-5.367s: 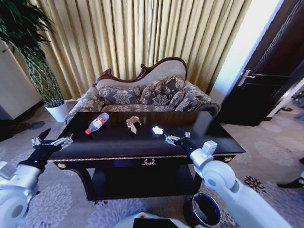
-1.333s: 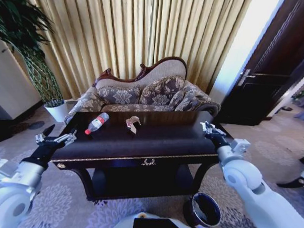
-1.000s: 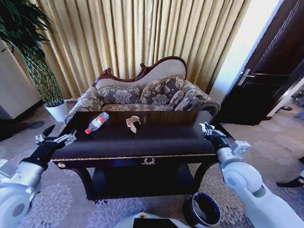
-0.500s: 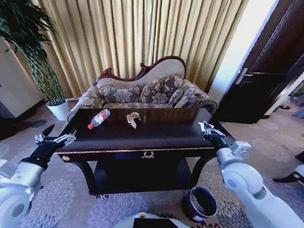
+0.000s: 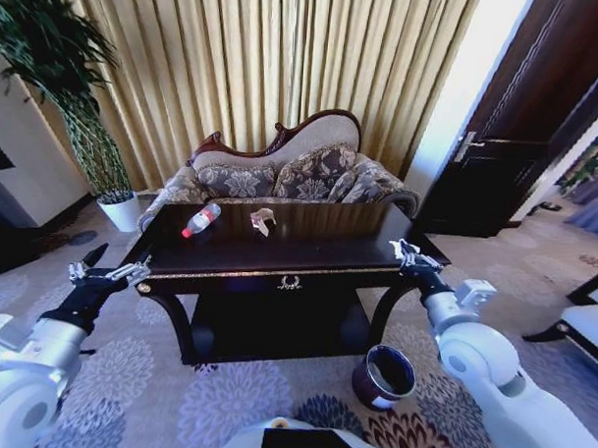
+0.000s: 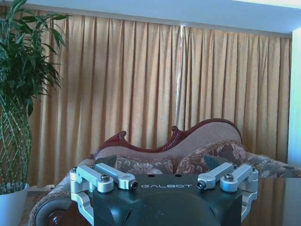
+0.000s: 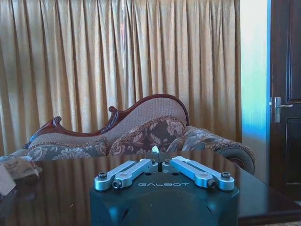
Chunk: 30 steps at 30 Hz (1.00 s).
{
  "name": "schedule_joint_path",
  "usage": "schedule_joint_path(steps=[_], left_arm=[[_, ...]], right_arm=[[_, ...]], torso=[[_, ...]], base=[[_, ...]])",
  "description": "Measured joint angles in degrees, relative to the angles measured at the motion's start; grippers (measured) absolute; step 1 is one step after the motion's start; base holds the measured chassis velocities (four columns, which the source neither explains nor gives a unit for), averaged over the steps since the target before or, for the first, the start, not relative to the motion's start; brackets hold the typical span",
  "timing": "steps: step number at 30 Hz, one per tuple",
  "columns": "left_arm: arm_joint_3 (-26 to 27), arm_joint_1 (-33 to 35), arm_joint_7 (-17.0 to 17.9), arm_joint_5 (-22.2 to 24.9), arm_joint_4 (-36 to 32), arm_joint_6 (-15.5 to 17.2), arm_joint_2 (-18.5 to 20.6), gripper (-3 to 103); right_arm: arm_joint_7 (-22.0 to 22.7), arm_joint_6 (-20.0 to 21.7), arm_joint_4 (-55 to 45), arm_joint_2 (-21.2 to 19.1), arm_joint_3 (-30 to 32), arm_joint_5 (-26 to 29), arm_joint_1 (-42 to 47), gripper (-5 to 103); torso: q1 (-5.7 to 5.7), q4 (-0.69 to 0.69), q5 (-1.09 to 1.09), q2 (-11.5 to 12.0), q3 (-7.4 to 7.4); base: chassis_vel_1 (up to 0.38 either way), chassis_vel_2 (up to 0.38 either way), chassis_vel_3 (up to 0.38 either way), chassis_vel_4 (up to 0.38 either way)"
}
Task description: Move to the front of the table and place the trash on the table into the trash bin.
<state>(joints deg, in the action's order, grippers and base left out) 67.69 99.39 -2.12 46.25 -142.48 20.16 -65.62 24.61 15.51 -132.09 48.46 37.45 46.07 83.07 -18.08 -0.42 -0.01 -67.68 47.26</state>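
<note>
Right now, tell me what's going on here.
The robot faces the table with both arms raised. Its right tool is over the table's right end, shut on a small white paper wad. The left tool hangs open off the table's left corner, holding nothing. A plastic bottle and a tan wrapper lie on the tabletop near the sofa side. The trash bin stands on the carpet below the right arm.

You get daylight glowing through the curtains [image 5: 285,66], bright glare beside the door [image 5: 538,144], curtain reflections on the glossy table [image 5: 298,249], strong fisheye bending at head-view edges.
</note>
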Motion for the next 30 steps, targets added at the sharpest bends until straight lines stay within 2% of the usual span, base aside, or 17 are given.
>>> schedule_joint_path(steps=[7,15,17,19,20,23,24,29,30], left_arm=[[0.03,0.01,0.01,-0.04,-0.06,-0.01,-0.08,100],[0.2,0.0,0.02,-0.09,0.04,-0.1,-0.17,100],[0.24,-0.04,0.02,-0.09,-0.13,-0.11,-0.16,100],[0.39,-0.05,0.05,-0.07,-0.45,-0.12,-0.16,100],[0.39,-0.05,0.05,-0.07,-0.45,-0.12,-0.16,100],[0.64,0.15,0.07,0.01,-0.75,-0.14,-0.28,100],[0.64,0.15,0.07,0.01,-0.75,-0.14,-0.28,100],[0.68,0.19,0.07,0.02,-0.76,-0.18,-0.51,100],[0.68,0.19,0.07,0.02,-0.76,-0.18,-0.51,100]], right_arm=[[-1.25,-0.09,2.19,1.11,-1.96,-1.35,1.12,0],[-1.75,1.08,13.21,4.51,-8.87,-3.72,0.94,0],[-1.78,1.27,17.05,5.29,-10.28,-5.15,-0.01,0],[-2.36,1.42,25.34,6.63,-12.18,-7.61,-2.47,0],[-2.36,1.42,25.34,6.63,-12.18,-7.61,-2.47,0],[-3.08,1.29,36.35,8.14,-13.98,-9.77,-6.54,0],[-3.08,1.29,36.35,8.14,-13.98,-9.77,-6.54,0],[-5.02,0.17,52.07,9.87,-15.23,-13.15,-12.45,0],[-5.02,0.17,52.07,9.87,-15.23,-13.15,-12.45,0]], torso=[[0.02,-0.01,0.0,-0.01,-0.01],[-0.03,-0.01,0.01,0.02,0.02],[-0.03,0.0,0.0,0.02,0.02],[-0.02,-0.01,0.01,0.02,0.02],[-0.02,-0.01,0.01,0.02,0.02],[-0.01,-0.01,0.01,0.01,0.0],[-0.01,-0.01,0.01,0.01,0.0],[-0.01,0.0,0.01,0.02,0.01],[-0.01,0.0,0.01,0.02,0.01]], base=[[0.11,-0.109,-0.106,0.098],[0.0,0.0,0.0,0.0],[0.0,0.0,0.0,0.0],[0.0,0.0,0.0,0.0],[0.0,0.0,0.0,0.0],[0.0,0.0,0.0,0.0],[0.0,0.0,0.0,0.0],[0.0,0.0,0.0,0.0],[0.0,0.0,0.0,0.0]])
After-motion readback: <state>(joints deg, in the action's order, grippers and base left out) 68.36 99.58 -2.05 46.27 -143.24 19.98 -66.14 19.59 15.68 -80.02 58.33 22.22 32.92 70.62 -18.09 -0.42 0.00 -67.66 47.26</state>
